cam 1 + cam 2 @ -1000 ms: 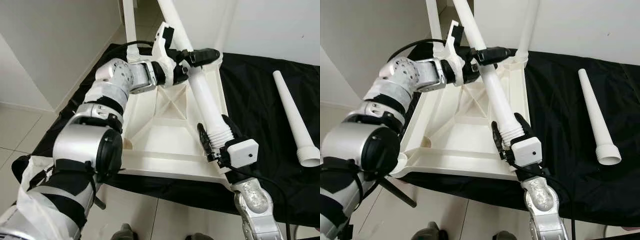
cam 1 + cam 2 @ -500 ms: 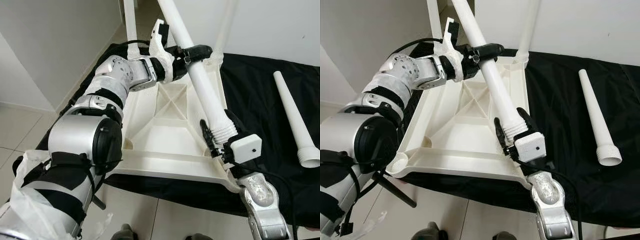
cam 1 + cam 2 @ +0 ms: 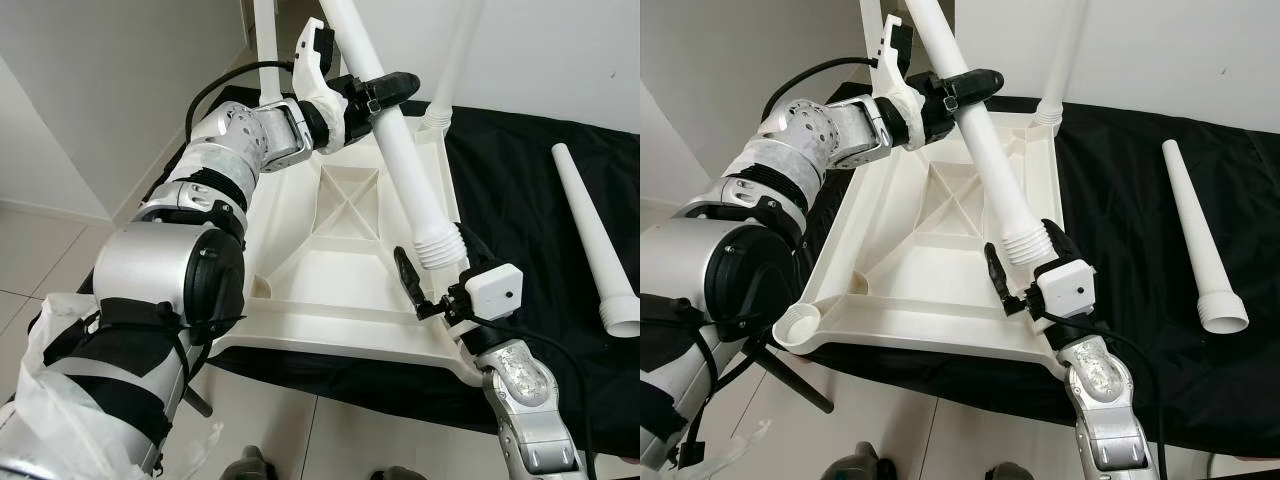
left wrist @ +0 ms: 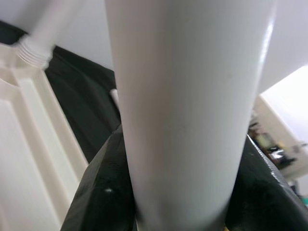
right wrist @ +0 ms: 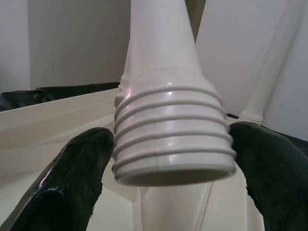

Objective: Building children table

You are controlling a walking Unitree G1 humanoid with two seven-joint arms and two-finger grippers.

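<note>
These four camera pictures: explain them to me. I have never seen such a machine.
It is a walking humanoid robot with two silver arms. The two wide pictures come from its head cameras; the two close ones from cameras on its wrists.

Before it, an upside-down white plastic table top lies on a black cloth. Two white legs already stand at its far corners. A loose white tapered plastic leg lies on the cloth to the right.

The left tool is clamped around the middle of a slanting white plastic leg. The right tool has its black fingers on either side of the leg's ribbed end.
</note>
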